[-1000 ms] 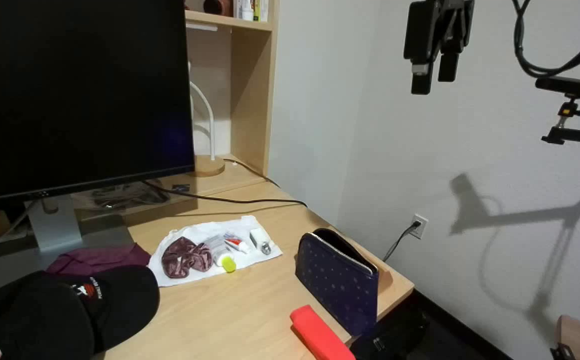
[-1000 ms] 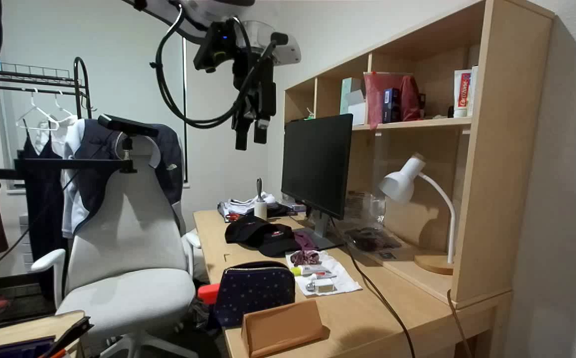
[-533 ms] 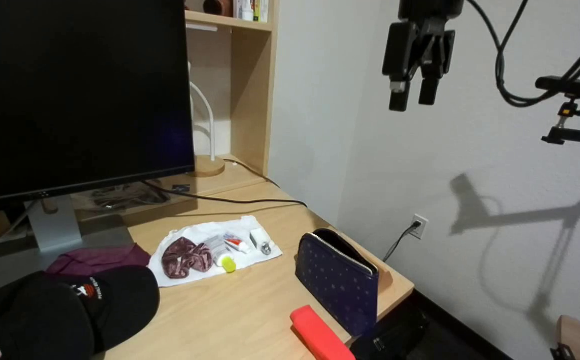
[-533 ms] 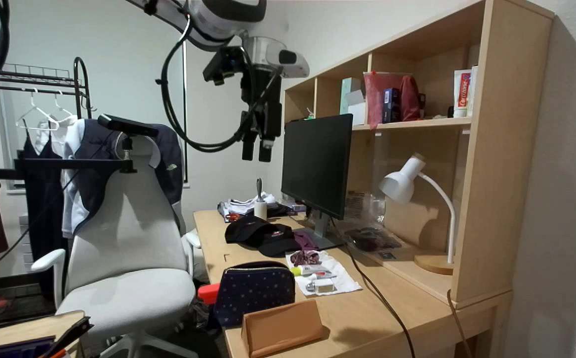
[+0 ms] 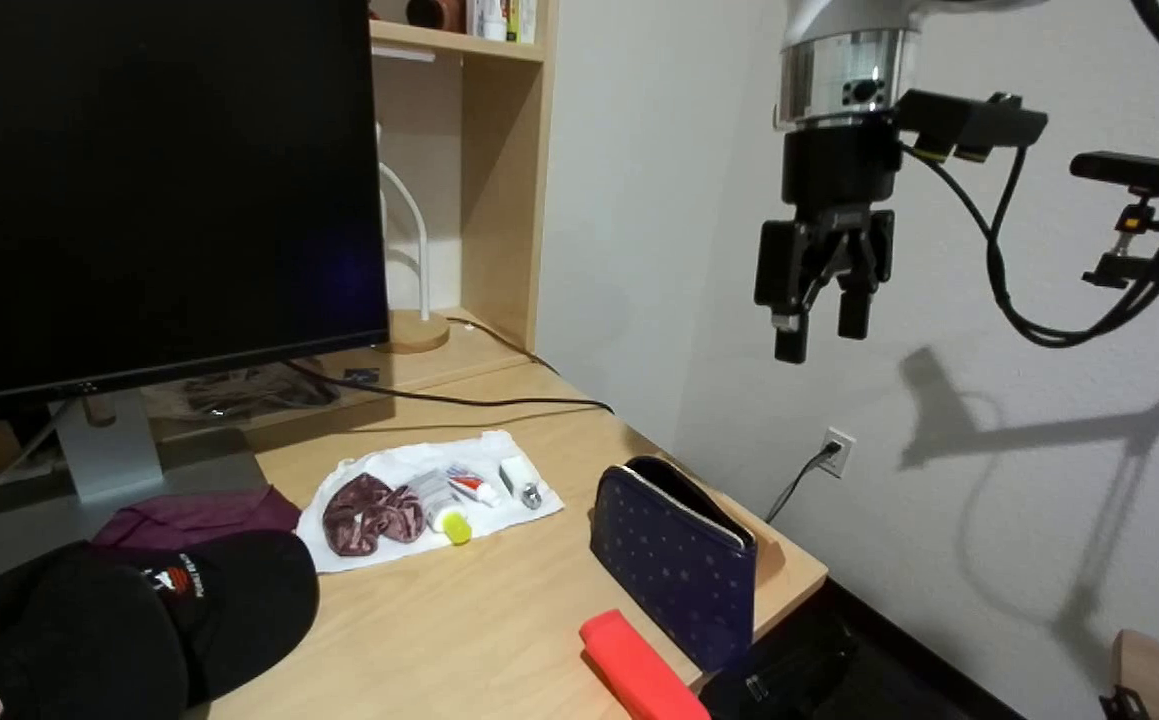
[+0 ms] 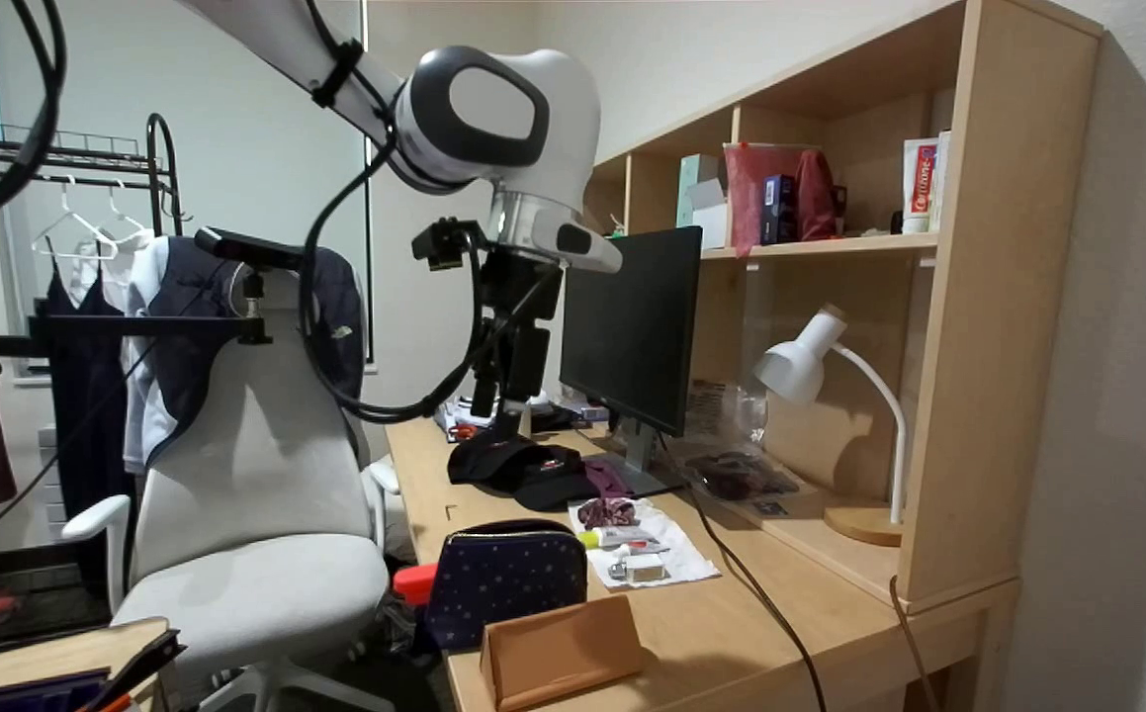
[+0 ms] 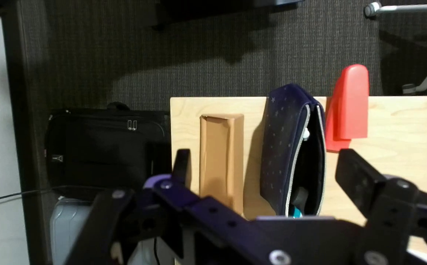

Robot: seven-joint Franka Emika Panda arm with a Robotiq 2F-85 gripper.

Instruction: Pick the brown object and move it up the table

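Note:
The brown object (image 6: 565, 655) is a low tan folded piece. It lies near the end of the pale-wood table (image 6: 760, 618), beside the dark blue pouch. In an exterior view the pouch hides most of it, and only a bit of the brown object (image 5: 769, 562) shows. In the wrist view the brown object (image 7: 216, 154) lies nearer the left finger, its lower end hidden by the gripper. My gripper (image 5: 822, 340) is open and empty, well above the table end. It also shows in an exterior view (image 6: 495, 407) and the wrist view (image 7: 265, 162).
The open dark blue pouch (image 5: 674, 560) stands upright beside the brown object, with a red bar (image 5: 639, 665) on its other side. White paper (image 5: 529, 505) with small items, black caps (image 5: 239, 590) and a monitor (image 5: 159, 190) are farther along. A cable (image 6: 746, 574) crosses the table.
My gripper has come down a good way toward the table end, still open. The arm and its cables moved with it. The brown object and the other things have not moved.

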